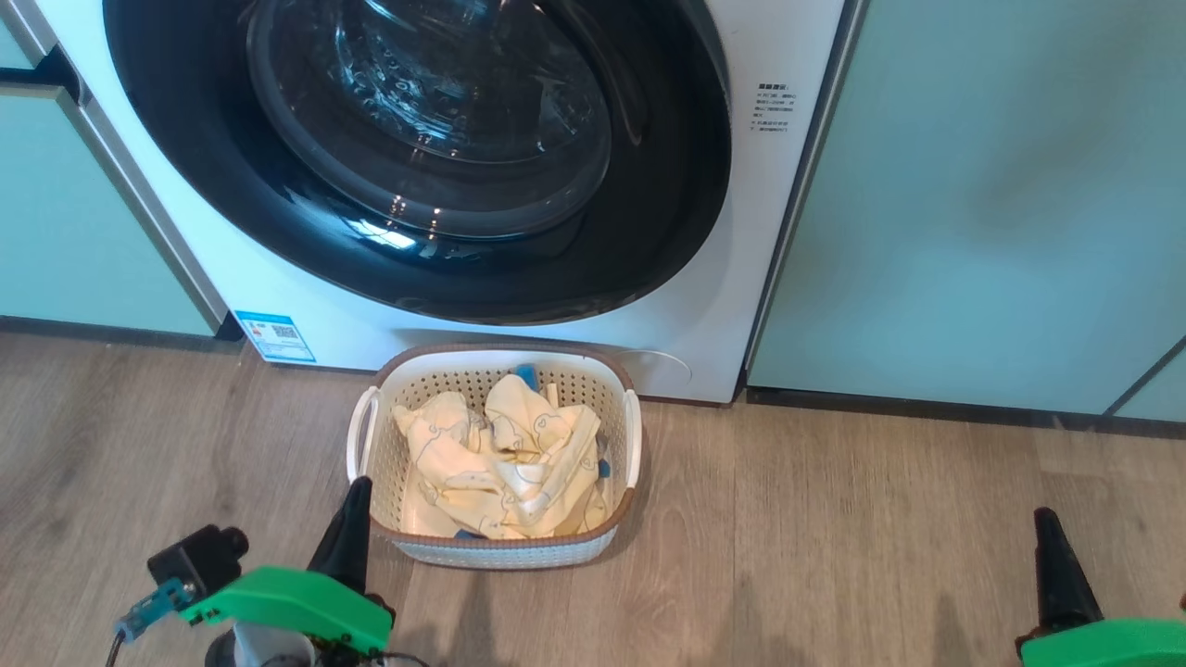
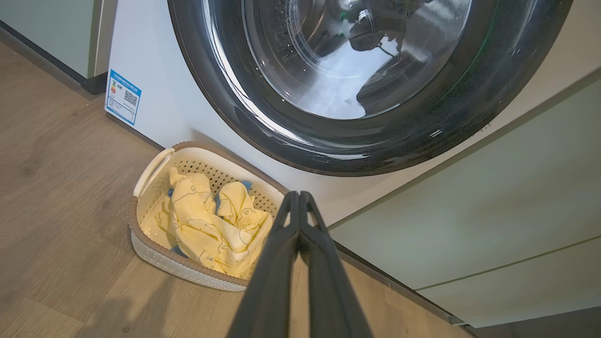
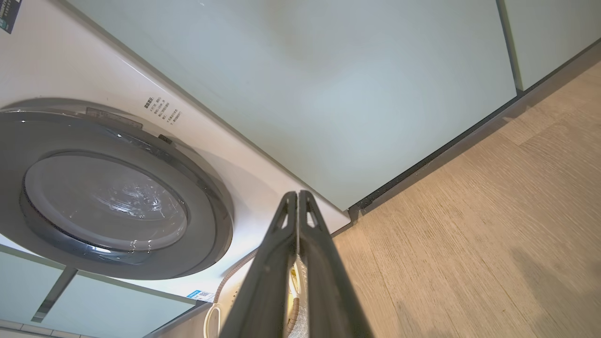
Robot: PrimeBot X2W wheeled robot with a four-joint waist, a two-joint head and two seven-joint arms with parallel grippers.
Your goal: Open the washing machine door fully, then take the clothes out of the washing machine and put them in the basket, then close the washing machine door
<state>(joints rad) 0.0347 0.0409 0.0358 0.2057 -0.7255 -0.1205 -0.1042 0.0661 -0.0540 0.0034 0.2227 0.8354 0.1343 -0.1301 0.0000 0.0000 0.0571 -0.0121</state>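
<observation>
Wooden floor [image 1: 834,519], head view: clothes [image 1: 505,459] heaped in basket [image 1: 505,352] before washing machine [image 1: 306,296], washing machine door [image 1: 185,139] apparently shut. Left wrist: left gripper [image 2: 298,193] pinched closed, empty. Right wrist: right gripper [image 3: 298,192] closed, empty. Closing step seemingly done; next, only a firm-closure check.

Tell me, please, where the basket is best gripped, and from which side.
Grip the basket by its white left handle: the loop stands off the rim, leaving a gap to hook into. Come from above, probably; the left hand is nearest it.
</observation>
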